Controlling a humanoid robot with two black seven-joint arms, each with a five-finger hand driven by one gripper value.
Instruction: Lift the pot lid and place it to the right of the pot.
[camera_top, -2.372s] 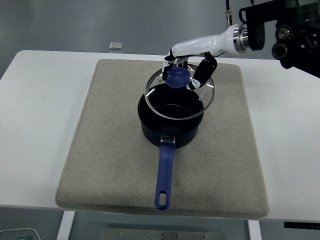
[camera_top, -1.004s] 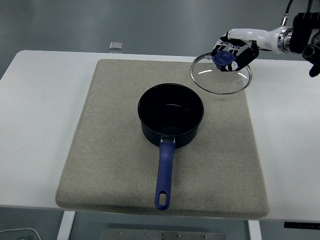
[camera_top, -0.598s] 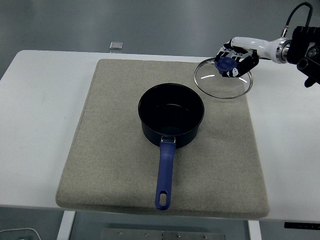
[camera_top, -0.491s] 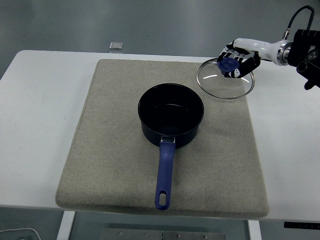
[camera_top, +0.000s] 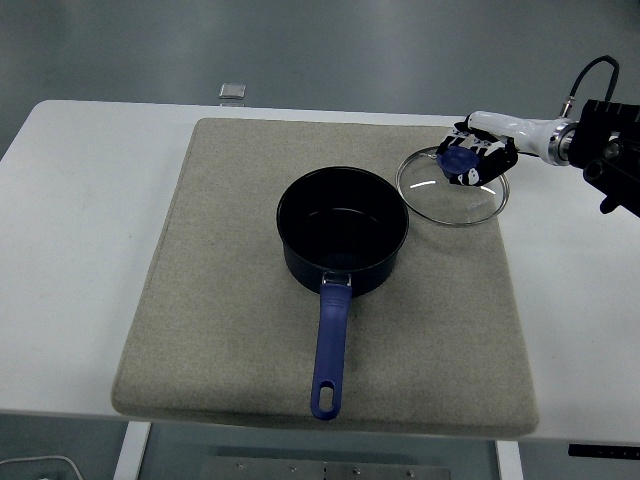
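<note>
A dark pot with a long blue handle stands uncovered in the middle of the grey mat. The round glass lid with a blue knob is to the pot's right, low over the mat's right edge, slightly tilted. My right hand comes in from the right edge and is shut on the blue knob. Whether the lid's rim touches the mat I cannot tell. The left arm is out of view.
The mat covers most of the white table. A small grey square object lies at the table's far edge, behind the mat. Bare table shows right of the mat, under my right forearm.
The lid came off the pot, travelled right and is now sinking lower toward the mat's right edge. The pot has stayed in place.
</note>
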